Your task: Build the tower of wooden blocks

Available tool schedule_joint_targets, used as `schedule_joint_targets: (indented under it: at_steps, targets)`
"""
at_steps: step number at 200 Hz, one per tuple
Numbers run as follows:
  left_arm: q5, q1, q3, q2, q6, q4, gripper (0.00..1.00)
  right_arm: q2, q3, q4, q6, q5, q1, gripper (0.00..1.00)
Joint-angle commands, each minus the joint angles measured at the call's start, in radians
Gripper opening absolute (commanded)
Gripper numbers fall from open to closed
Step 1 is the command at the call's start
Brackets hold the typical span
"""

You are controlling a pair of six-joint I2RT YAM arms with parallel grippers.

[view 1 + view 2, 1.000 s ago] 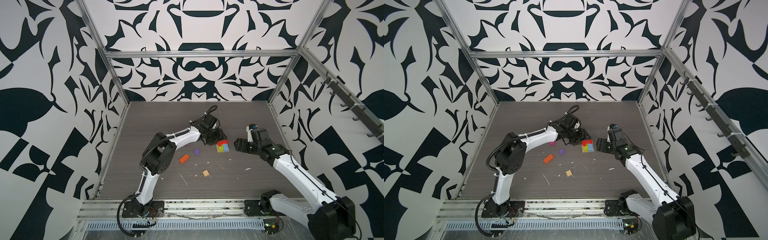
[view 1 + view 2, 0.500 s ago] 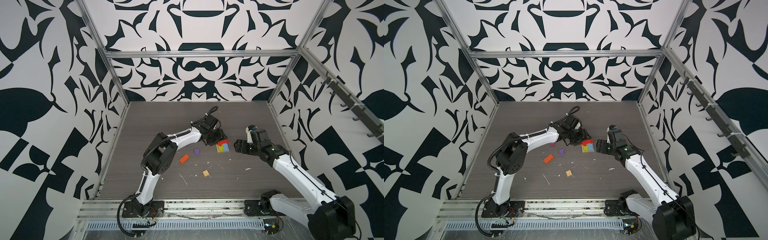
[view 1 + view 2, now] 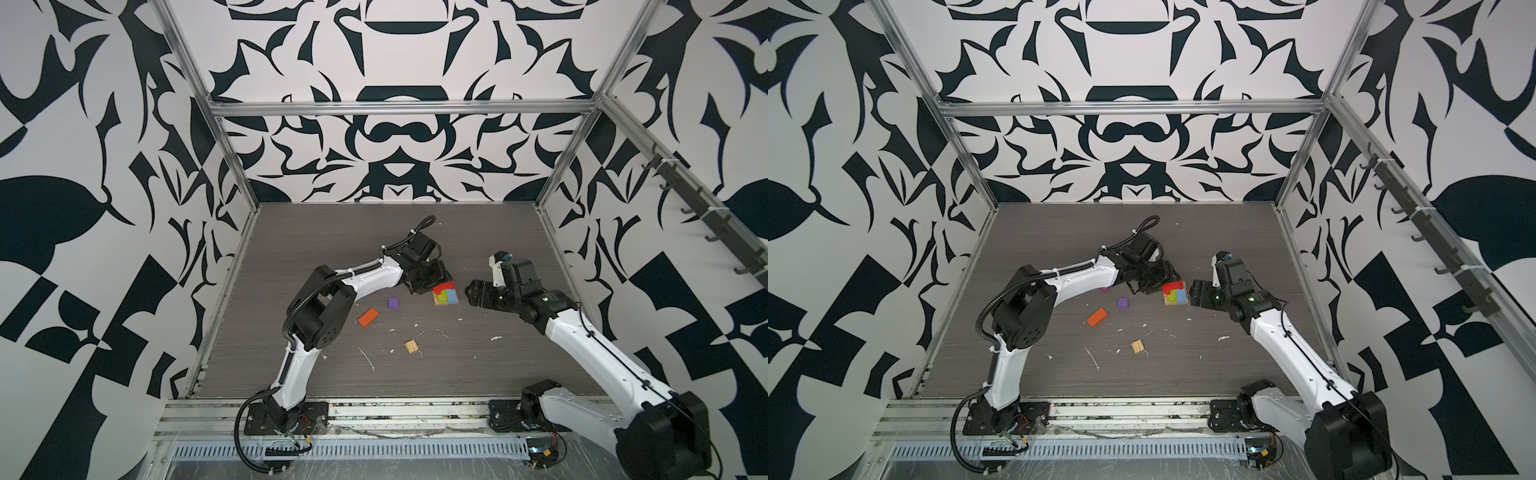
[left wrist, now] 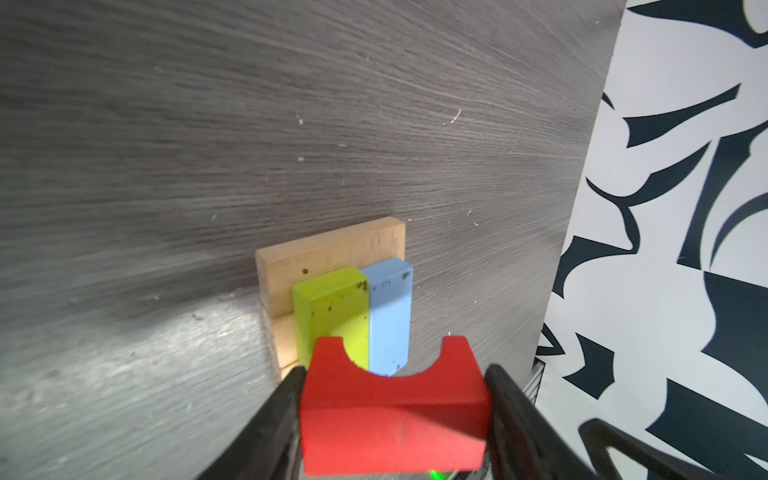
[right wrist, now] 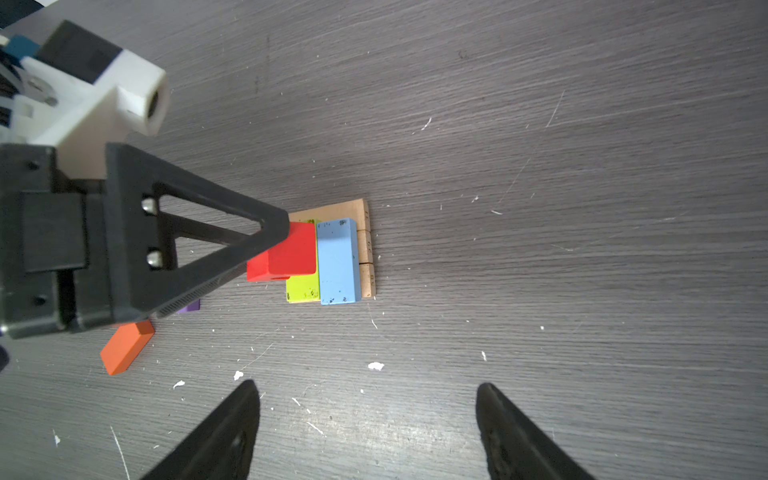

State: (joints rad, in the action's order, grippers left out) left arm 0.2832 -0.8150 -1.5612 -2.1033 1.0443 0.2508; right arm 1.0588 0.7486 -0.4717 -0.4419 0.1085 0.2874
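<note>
The table (image 5: pixel 540 124) has a matt grey wood-grain surface, lightly scratched and dotted with white flecks. The tan planks (image 4: pixel 332 249) are bare, unpainted wood with visible grain and a few small dark marks. The green block (image 4: pixel 328 307) and blue block (image 5: pixel 337 262) carry smooth matt paint, chipped in dark specks near their ends; the red block (image 4: pixel 395 419) and orange block (image 5: pixel 126 347) look evenly painted and smooth. The ridged square (image 3: pixel 411 346) is plain pale wood. The fingers (image 5: pixel 232 436) of the right gripper (image 5: pixel 366 384) are matt black plastic, the arm shells (image 3: pixel 582 345) glossy white plastic, the frame (image 3: pixel 399 109) brushed metal
</note>
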Motion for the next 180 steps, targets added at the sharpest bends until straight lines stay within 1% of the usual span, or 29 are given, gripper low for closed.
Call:
schedule_joint_targets:
  at_steps: [1,45,120,160,180]
  targets:
    - [-0.015,-0.007,0.013,-0.003,0.01,-0.004,0.44,-0.011,0.002,0.023,0.011,0.007,-0.004,0.85]
    - [-0.016,-0.007,0.012,-0.006,0.01,-0.004,0.45,-0.011,0.003,0.024,0.011,0.009,-0.004,0.85]
    - [-0.016,-0.009,0.008,-0.011,0.011,0.002,0.54,-0.005,0.009,0.024,0.011,0.01,-0.004,0.85]
    - [-0.015,-0.009,0.004,-0.011,0.011,0.004,0.56,-0.003,0.01,0.024,0.012,0.011,-0.004,0.85]
    - [-0.017,-0.009,0.001,-0.011,0.011,0.007,0.59,-0.003,0.01,0.026,0.012,0.012,-0.004,0.85]
